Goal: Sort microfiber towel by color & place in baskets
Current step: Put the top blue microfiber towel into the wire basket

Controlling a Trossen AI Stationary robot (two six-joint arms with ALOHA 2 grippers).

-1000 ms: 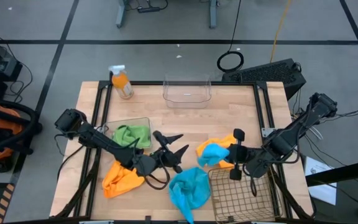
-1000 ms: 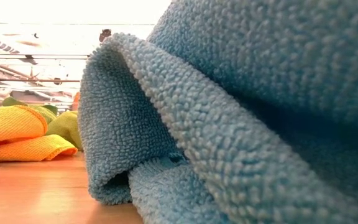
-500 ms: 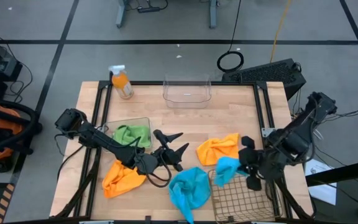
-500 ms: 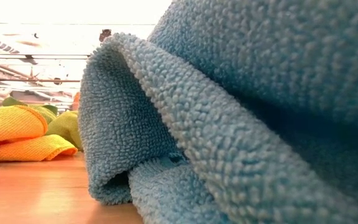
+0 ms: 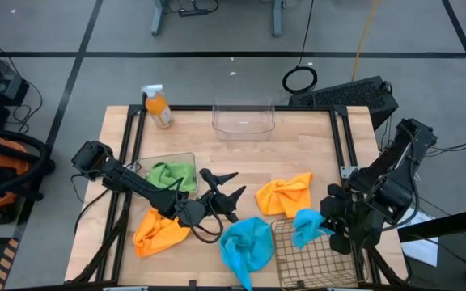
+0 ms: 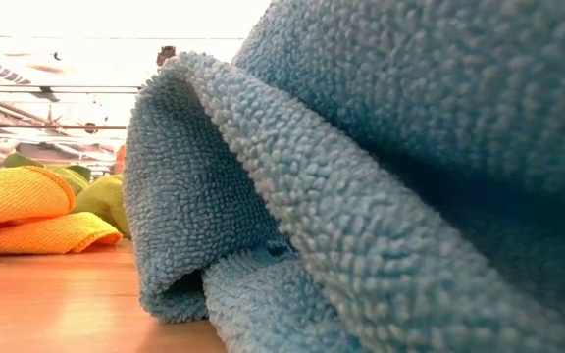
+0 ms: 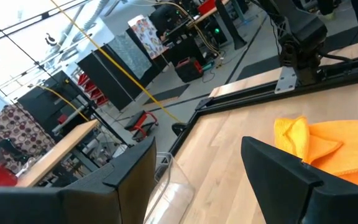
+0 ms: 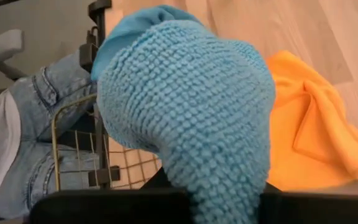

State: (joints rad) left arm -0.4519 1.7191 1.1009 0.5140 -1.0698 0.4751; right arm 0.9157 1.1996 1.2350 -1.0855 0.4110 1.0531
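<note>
Step in hand, as judged: delivery of one blue microfiber towel (image 5: 306,224) to the wire-mesh basket (image 5: 314,263). The right hand (image 5: 336,229) is pinched on this towel, which hangs from it just over the basket's rim; in the right wrist view the towel (image 8: 191,106) bulges out between the hand's dark fingers, with the basket's wire (image 8: 73,155) just beyond it. The next move calls for carrying the towel a little farther over the basket's middle, then spreading the fingers so it drops inside and does not drape over the rim.

The left hand (image 5: 226,199) waits over the bare middle of the tabletop (image 5: 241,158), its fingers spread and holding nothing. Beside it lie a second blue towel (image 5: 245,246) and an orange towel (image 5: 158,231); another orange towel (image 5: 285,194) lies between the two hands. A green towel (image 5: 172,175) already sits in a clear tub (image 5: 186,157) behind the left hand.
</note>
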